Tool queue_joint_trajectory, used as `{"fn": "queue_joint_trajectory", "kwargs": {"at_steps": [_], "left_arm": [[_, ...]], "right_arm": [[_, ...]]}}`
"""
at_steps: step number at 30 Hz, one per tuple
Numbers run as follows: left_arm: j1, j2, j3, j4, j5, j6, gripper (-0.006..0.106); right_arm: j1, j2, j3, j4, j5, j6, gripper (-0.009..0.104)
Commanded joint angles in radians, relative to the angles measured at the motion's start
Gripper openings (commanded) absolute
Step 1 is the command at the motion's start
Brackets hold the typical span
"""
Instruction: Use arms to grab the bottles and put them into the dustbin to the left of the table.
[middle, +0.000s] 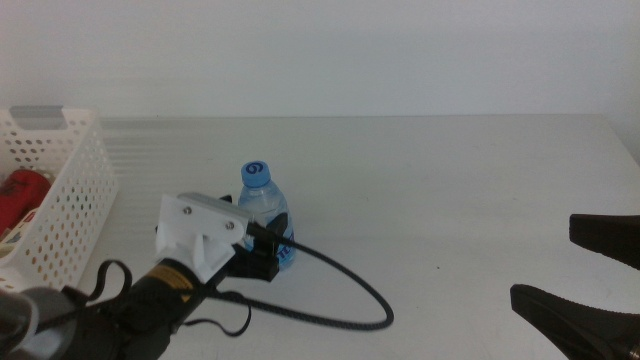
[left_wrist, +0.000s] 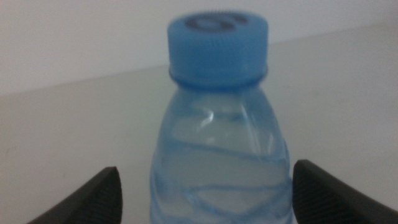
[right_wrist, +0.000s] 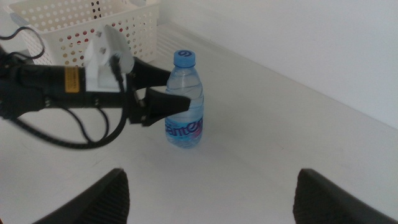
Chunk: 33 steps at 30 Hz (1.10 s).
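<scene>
A small clear water bottle (middle: 262, 200) with a blue cap stands upright on the white table (middle: 450, 180), left of centre. My left gripper (middle: 272, 250) comes in low from the near left and is open, one jaw on each side of the bottle's body. In the left wrist view the bottle (left_wrist: 217, 149) fills the gap of the left gripper (left_wrist: 205, 171), closer to one jaw. The right wrist view shows the bottle (right_wrist: 185, 106) between those jaws. The white perforated dustbin (middle: 60, 125) stands at the left edge with a red can (middle: 22, 190) inside. My right gripper (middle: 590, 270) waits open at the near right.
A black cable (middle: 350, 290) loops from the left arm's white housing (middle: 200, 235) over the table toward the middle. The dustbin (right_wrist: 93, 25) stands just beyond the left arm. My right gripper (right_wrist: 211, 186) has bare tabletop under it.
</scene>
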Motion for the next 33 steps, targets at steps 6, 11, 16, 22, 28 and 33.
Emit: {"fn": "queue_joint_trajectory", "kwargs": {"at_steps": [6,11,16,22,28,33], "left_arm": [[0.055,0.024,-0.112,0.105,-0.073,-0.082,0.090],[0.055,0.090,-0.185,0.118,-0.053,-0.124,0.090],[0.055,0.144,-0.239,0.139,-0.051,-0.130,0.090],[0.055,0.162,-0.247,0.143,-0.054,-0.130,0.087],[0.055,0.161,-0.246,0.163,-0.025,-0.123,0.050],[0.053,0.112,-0.202,0.187,0.035,-0.151,0.010]], "right_arm": [[-0.005,0.001,-0.027,-0.006,-0.075,-0.007,0.071],[-0.005,0.001,-0.027,-0.006,-0.075,-0.007,0.071],[-0.005,0.001,-0.027,-0.006,-0.075,-0.007,0.071],[-0.005,0.001,-0.027,-0.006,-0.075,-0.007,0.071],[-0.005,0.001,-0.027,-0.006,-0.075,-0.007,0.071],[-0.005,0.001,-0.027,-0.006,-0.075,-0.007,0.071]]}}
